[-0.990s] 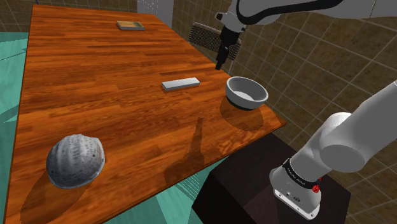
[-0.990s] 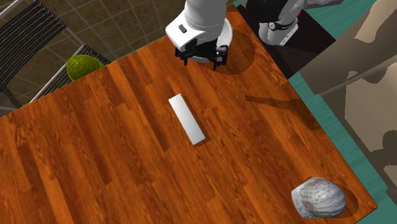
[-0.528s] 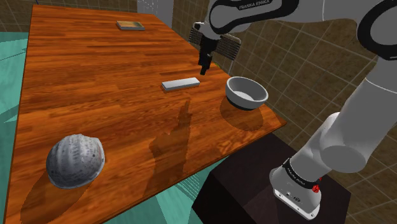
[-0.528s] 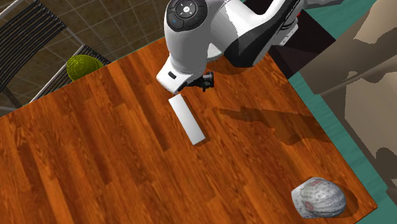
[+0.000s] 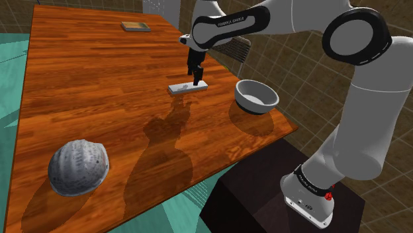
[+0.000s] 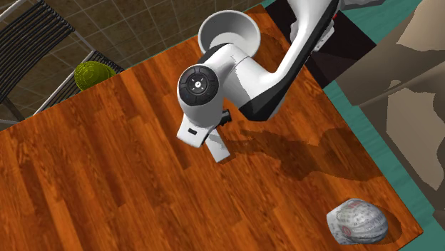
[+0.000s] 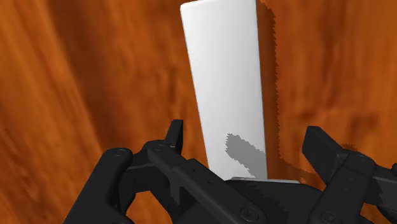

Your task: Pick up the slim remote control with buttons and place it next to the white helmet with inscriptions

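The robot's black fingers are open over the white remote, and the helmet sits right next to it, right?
No. The helmet sits far from the remote, as the shoulder view shows. The gripper is open over the remote.

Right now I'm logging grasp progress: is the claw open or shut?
Open: the claw has its fingers apart on either side of the white remote, which lies flat on the table, untouched.
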Controlling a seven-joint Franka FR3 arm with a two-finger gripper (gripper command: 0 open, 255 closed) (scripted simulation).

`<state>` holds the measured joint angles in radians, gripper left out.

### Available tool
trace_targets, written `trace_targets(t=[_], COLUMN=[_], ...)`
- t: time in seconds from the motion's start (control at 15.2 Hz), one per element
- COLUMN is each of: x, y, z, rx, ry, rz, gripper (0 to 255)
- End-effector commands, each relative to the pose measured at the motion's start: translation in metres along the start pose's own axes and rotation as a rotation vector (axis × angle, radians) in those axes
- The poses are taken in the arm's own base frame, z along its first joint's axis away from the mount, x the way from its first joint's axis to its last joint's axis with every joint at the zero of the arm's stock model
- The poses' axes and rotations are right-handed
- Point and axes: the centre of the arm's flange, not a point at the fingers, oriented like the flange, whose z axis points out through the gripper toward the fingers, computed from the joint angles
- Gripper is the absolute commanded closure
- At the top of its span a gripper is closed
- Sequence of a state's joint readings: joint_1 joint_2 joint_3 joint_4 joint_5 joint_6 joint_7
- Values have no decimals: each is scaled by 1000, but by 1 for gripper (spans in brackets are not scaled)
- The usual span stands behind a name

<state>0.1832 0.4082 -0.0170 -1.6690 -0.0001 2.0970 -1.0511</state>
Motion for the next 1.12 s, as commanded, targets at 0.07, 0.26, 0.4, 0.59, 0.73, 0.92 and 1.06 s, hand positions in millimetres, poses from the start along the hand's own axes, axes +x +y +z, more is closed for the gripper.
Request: trace_targets(t=[0.07, 0.26, 0.4, 0.59, 0.73, 0.92, 1.06], x=[6, 6, 6, 6, 6, 6, 6], y=[4, 4, 4, 4, 4, 4, 4], z=[16, 32, 45, 45, 45, 45, 45], rx=[1, 1, 1, 1, 1, 1, 1], ry=[-2, -2, -2, -2, -2, -2, -2], rz=[-20, -20, -20, -20, -20, -20, -20], gripper=[0, 0, 0, 0, 0, 0, 255])
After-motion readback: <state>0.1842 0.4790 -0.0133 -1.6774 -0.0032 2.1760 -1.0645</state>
